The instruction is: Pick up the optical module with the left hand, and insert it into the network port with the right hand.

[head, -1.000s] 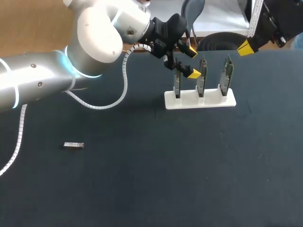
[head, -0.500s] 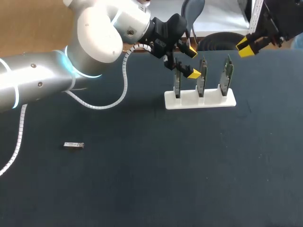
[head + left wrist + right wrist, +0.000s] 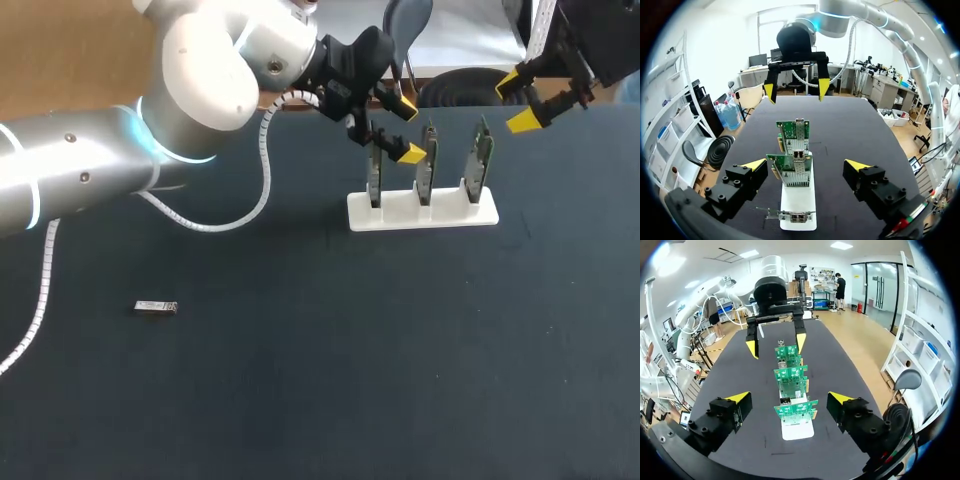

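- Left pincer [image 3: 405, 130] and right pincer [image 3: 520, 102] gaped wide, empty.
- Optical module [image 3: 156, 307] lay unclaimed on the table [image 3: 350, 380], well apart from both.
- White stand [image 3: 440, 215] held network cards [image 3: 427, 165] upright, likely exposing ports.

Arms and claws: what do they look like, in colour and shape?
The left arm and right arm: rounded silver links, glowing blue rings, a white coiled cable outside. The left claw and right claw: black, two blocky fingers with yellow wedge tips.
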You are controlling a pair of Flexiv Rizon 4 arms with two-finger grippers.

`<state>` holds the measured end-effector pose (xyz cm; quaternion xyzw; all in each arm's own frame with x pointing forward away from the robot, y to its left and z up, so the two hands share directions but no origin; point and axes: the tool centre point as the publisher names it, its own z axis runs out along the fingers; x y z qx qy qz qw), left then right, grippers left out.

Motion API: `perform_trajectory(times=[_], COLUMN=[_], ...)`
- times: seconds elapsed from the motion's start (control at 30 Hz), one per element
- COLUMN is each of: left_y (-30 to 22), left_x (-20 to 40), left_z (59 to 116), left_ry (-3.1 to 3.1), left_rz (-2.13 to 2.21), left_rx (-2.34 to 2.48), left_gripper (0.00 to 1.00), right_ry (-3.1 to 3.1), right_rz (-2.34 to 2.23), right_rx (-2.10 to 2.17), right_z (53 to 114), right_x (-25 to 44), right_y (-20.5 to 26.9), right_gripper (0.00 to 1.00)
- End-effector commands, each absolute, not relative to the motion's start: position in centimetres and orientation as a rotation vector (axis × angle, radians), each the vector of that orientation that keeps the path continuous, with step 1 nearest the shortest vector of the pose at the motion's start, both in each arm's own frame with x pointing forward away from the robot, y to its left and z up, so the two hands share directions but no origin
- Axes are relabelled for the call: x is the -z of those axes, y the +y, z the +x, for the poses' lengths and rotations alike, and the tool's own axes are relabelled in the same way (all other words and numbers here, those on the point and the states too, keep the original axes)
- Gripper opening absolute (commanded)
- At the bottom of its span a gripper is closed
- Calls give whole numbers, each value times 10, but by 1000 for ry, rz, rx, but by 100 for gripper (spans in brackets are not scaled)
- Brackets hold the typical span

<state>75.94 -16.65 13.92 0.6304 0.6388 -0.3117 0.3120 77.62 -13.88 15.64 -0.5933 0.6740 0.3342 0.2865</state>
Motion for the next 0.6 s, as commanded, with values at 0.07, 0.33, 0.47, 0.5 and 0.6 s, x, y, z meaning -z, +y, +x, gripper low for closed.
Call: perform_trajectory(times=[0.07, 0.33, 0.47, 0.5, 0.6], left_y=[-167, -138, -103, -92, -59], left_x=[-157, -203, -227, -232, -246], left_z=[762, 768, 768, 768, 764], left_ry=[1670, 1659, 1647, 1646, 1648], left_rz=[1633, 1600, 1575, 1568, 1543], left_rx=[853, 780, 665, 618, 548], left_gripper=[100, 100, 100, 100, 100], right_ry=[1801, 1801, 1801, 1801, 1801], right_rz=[-1583, -1583, -1583, -1583, -1583], right_rx=[-886, -886, -886, -886, -886], right_z=[774, 774, 774, 774, 774], right_x=[-157, -157, -157, -157, -157], right_y=[-138, -138, -138, -138, -138], right_gripper=[100, 100, 100, 100, 100])
